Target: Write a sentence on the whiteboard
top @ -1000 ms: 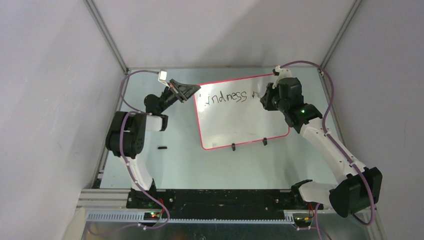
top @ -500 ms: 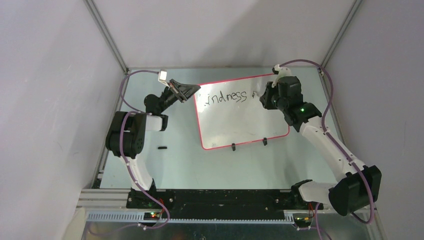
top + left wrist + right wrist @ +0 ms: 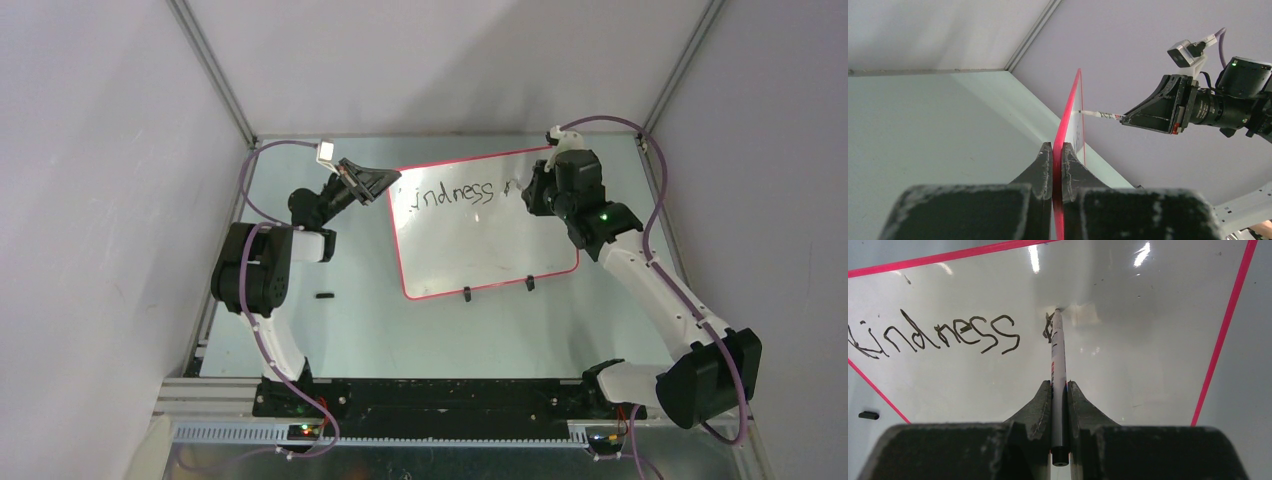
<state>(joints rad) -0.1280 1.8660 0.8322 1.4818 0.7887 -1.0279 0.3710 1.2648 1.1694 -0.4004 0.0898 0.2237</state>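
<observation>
While the left gripper [image 3: 1057, 155] pinches the red-pink rim of the whiteboard [image 3: 480, 245] on its left edge near the far corner, jaws drawn nearly together with only the thin board between them, the right gripper [image 3: 1059, 385] is clamped narrowly around a white marker [image 3: 1058, 355] that runs straight out between its fingers. The marker's tip touches the glossy white surface in the upper half of the board, just to the right of the sentence [image 3: 938, 335], which so far reads "Kindness" in uneven black letters on one line. A short black stroke [image 3: 1048, 327] sits right beside the tip, a little apart from the last "s". The whiteboard sits at the far middle of the pale table [image 3: 400, 330], with two small black clip feet [image 3: 467, 294] on its near edge. A small black piece [image 3: 323, 296] lies on the table well left of the board, near the left arm; what it is cannot be told
</observation>
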